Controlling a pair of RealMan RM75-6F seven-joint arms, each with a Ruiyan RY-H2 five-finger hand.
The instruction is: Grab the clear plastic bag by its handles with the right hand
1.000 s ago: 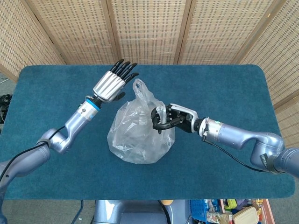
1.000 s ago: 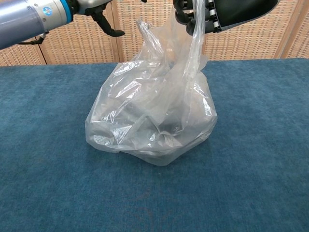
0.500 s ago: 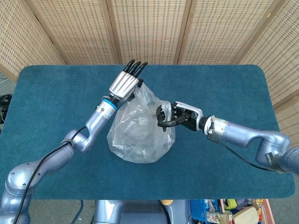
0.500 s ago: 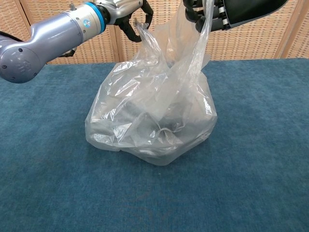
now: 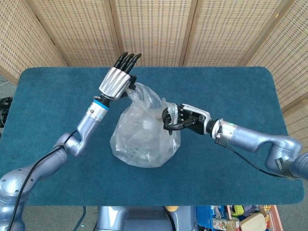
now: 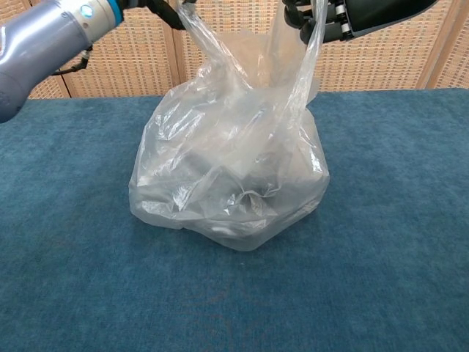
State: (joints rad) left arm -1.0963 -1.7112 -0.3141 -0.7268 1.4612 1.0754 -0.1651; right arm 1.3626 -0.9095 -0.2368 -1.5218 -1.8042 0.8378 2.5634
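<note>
The clear plastic bag (image 5: 142,132) sits on the blue table (image 5: 57,96), crumpled, with dark shapes inside it (image 6: 227,176). My right hand (image 5: 182,118) is curled around the bag's right handle (image 6: 304,62) and holds it up from the right; in the chest view this hand (image 6: 333,15) is at the top edge. My left hand (image 5: 117,81) is over the bag's far left side with its fingers pointing away. It pinches the left handle (image 6: 204,40), which is stretched taut up and to the left.
A wicker folding screen (image 5: 154,29) stands behind the table's far edge. Blue cloth (image 6: 396,220) lies bare on all sides of the bag. Small clutter (image 5: 240,219) shows below the table's near right edge.
My left hand swung in to the bag's left handle, took it and pulled it up and to the left. The right hand kept its hold and shifted slightly right.
</note>
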